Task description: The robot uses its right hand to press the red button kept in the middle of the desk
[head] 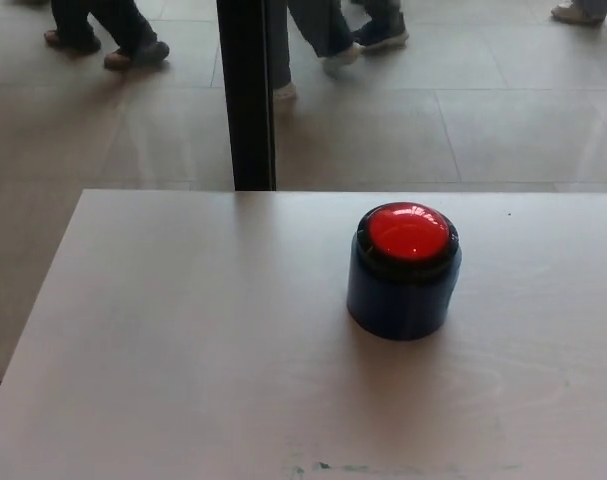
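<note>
A glossy red dome-shaped push button (408,231), ringed by a black collar and seated on a dark blue cylindrical base (401,298), stands upright on the pale, faintly wood-grained tabletop (183,340). It sits somewhat right of the middle of the visible surface and closer to the far edge than to the near one, with bare tabletop all around it and nothing touching it. A soft shadow falls from the base toward the near side. Light reflects in small bright patches on the crown of the red dome. Neither of the robot's hands appears in the head view, so how far either is open, or whether it holds anything, cannot be told; nothing rests on or presses the button. Along the near edge of the tabletop, a little left of the button, lie a few small dark greenish smudges (328,467). The left edge of the tabletop runs diagonally from the far left corner down toward the near left. Beyond the far edge stretches a floor of large light grey tiles (483,130) with thin darker joints. A black vertical post (246,95) rises from behind the far edge, left of the button. On the far floor are the lower legs and shoes of several people: dark trousers and dark shoes at the far left (108,30), grey trousers and pale shoes just right of the post (318,40), and a light shoe at the far right corner (581,12).
</note>
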You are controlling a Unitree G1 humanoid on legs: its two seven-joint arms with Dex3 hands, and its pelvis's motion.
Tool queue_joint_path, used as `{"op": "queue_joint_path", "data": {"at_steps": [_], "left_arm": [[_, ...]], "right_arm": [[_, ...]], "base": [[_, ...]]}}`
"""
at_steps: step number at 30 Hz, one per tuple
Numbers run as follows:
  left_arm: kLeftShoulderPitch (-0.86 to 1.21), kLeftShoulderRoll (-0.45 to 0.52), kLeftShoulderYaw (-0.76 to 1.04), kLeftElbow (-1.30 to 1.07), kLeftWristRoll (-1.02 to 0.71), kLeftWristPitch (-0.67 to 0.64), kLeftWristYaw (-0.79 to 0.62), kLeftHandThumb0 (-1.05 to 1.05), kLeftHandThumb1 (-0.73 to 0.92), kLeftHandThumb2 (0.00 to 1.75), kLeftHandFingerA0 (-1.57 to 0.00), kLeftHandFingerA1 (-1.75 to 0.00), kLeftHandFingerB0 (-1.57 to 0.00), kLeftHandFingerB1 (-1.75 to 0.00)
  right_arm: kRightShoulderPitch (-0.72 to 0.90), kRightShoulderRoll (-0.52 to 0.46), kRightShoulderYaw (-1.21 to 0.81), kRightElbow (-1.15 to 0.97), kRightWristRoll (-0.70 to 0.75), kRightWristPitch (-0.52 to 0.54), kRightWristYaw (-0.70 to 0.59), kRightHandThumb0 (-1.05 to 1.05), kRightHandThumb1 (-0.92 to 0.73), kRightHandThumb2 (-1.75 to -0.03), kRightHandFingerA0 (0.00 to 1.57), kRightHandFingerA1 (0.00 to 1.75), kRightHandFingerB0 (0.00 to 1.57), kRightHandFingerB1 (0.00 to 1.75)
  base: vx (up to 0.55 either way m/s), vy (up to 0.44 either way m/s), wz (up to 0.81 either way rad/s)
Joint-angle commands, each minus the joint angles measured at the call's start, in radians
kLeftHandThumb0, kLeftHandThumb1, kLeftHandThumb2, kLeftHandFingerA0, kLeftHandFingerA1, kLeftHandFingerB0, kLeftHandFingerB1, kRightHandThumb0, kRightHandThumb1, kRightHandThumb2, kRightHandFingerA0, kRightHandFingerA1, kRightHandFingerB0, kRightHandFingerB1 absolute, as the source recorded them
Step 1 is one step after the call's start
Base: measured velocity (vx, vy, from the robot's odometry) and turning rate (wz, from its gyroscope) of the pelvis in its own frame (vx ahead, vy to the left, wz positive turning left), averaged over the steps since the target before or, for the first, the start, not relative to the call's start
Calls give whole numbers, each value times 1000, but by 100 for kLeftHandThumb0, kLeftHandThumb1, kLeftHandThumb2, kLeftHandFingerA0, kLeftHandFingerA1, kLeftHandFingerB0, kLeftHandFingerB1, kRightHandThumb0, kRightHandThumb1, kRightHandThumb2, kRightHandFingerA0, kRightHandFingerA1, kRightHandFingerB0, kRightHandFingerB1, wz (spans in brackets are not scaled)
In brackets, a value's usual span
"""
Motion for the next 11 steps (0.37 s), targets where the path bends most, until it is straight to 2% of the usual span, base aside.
{"op": "queue_joint_path", "data": {"at_steps": [1,2,6,7,8,9,10,11], "left_arm": [[11,23,1,-1,13,-27,30,-37,52,108,-1,-52,0,-50],[1,23,1,17,16,-31,41,-68,79,62,-17,-43,-16,-31],[-14,26,-5,65,26,-61,49,-69,79,62,-15,-44,-15,-32],[-25,30,-10,91,33,-69,54,-69,80,62,-15,-43,-14,-31],[-23,33,-10,94,32,-76,50,-38,49,106,-1,-52,0,-49],[-26,34,-11,98,32,-78,52,-37,51,107,-1,-52,0,-49],[-29,35,-10,100,31,-77,55,-69,80,62,-15,-46,-15,-32],[-29,34,-10,96,29,-73,56,-69,80,62,-15,-46,-15,-32]], "right_arm": [[58,57,3,1,51,-26,-75,-70,-46,-101,147,150,85,95],[64,59,8,3,53,-27,-74,-78,-49,-92,134,148,85,95],[82,61,27,19,66,1,-52,-81,-52,-91,131,150,81,94],[81,63,28,26,75,12,-40,-78,-68,-60,118,161,77,96],[86,72,55,17,66,51,-18,-80,-68,-63,116,152,66,100],[86,73,59,19,70,59,-10,-82,-70,-64,103,144,54,92],[88,76,71,25,78,86,9,-84,-72,-62,88,120,46,79],[90,78,77,30,80,103,16,-84,-72,-62,88,120,46,79]], "base": [[0,0,0],[0,0,0],[0,0,0],[0,0,0],[0,0,0],[0,0,0],[0,0,0],[0,0,0]]}}
